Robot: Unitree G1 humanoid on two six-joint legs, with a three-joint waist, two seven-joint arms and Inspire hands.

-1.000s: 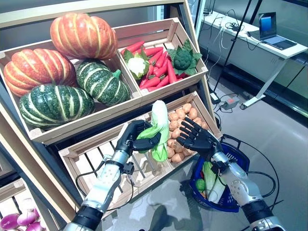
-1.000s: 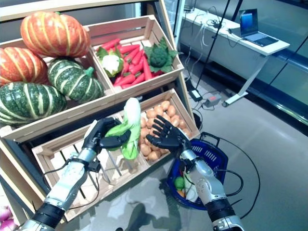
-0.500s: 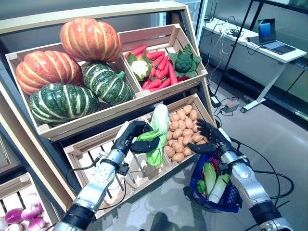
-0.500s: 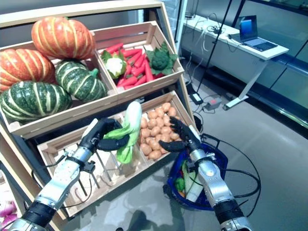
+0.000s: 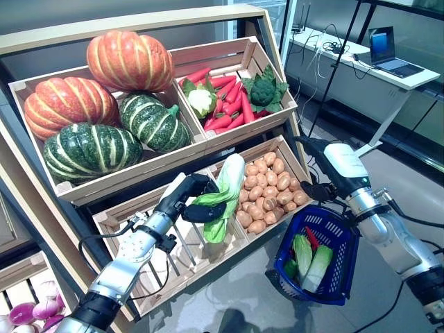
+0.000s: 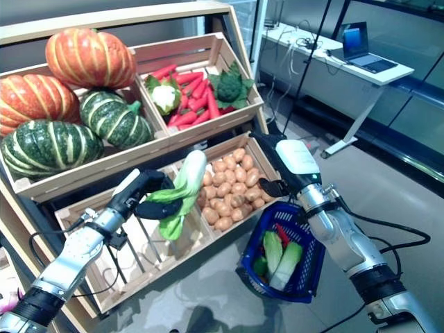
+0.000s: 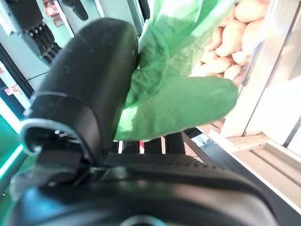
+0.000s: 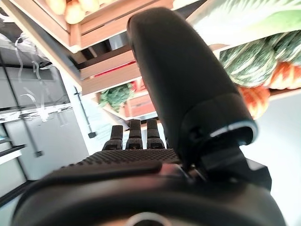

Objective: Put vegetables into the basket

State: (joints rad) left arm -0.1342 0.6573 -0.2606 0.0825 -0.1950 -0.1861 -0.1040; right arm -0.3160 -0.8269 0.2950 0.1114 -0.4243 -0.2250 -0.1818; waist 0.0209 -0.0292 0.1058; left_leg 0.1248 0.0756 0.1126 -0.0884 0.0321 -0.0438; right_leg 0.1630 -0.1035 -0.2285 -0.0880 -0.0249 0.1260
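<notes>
The left hand (image 5: 186, 198) is curled round a bok choy (image 5: 223, 196) over the lower crate (image 5: 104, 220). The right hand (image 5: 326, 170) — fingers straight — is empty.

Your robot's right hand (image 5: 320, 164) has pulled back from beside the green-and-white bok choy (image 5: 223, 194), lifting clear above the wooden crate of tan potatoes (image 5: 267, 184) and turning its back to the camera. The blue plastic basket (image 5: 345, 258) now stands on the floor, more exposed.
</notes>
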